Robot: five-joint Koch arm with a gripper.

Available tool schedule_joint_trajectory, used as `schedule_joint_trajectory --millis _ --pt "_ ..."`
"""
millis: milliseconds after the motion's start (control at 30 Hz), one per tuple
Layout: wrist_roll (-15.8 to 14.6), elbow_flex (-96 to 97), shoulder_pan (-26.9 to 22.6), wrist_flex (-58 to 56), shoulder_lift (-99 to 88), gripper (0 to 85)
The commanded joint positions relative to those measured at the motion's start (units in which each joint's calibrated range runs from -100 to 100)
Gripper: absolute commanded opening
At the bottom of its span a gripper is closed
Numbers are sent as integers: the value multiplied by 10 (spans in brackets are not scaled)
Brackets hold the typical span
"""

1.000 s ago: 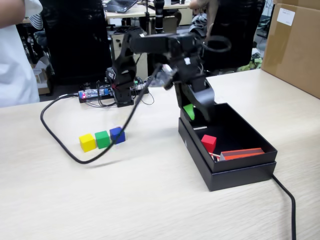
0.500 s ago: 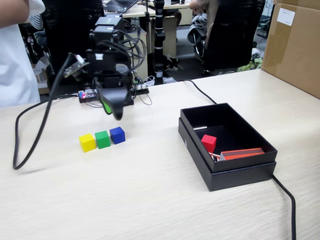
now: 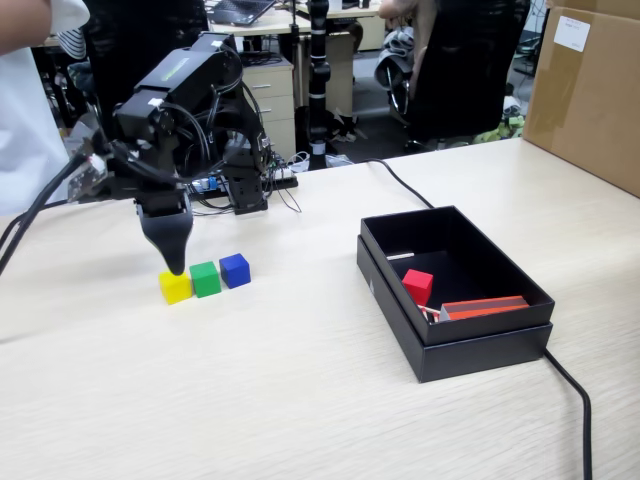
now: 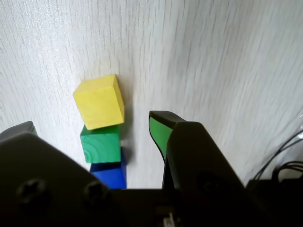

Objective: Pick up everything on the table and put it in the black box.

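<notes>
Three cubes sit in a touching row on the table (image 3: 300, 400): yellow (image 3: 174, 286), green (image 3: 205, 279) and blue (image 3: 235, 270). My gripper (image 3: 176, 262) points down just above the yellow cube's far side. In the wrist view the gripper (image 4: 92, 123) is open and holds nothing. The yellow cube (image 4: 98, 101), the green cube (image 4: 100, 144) and the blue cube (image 4: 110, 174) line up in the gap between its green-padded fingers (image 4: 158, 130). The red cube (image 3: 417, 286) lies inside the black box (image 3: 470, 352), beside a red-orange strip (image 3: 485, 307).
A black cable (image 3: 575, 400) runs from behind the box toward the table's front right edge. A brown carton (image 3: 585, 90) stands at the back right. The arm's base and wiring (image 3: 245, 190) sit behind the cubes. A person in white (image 3: 30, 120) stands at the back left.
The arm has swung from over the black box to the left side of the table and dropped low over the yellow cube. The cubes have not moved.
</notes>
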State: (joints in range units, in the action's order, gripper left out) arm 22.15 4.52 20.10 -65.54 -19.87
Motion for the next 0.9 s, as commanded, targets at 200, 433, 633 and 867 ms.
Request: schedule_joint_trajectory --millis 200,433,633,867 --pt "-5 -58 -3 62 97 418" --pt "-21 -55 -11 62 107 258" --pt "-27 -57 -8 94 109 49" --pt "-24 -79 -5 90 41 33"
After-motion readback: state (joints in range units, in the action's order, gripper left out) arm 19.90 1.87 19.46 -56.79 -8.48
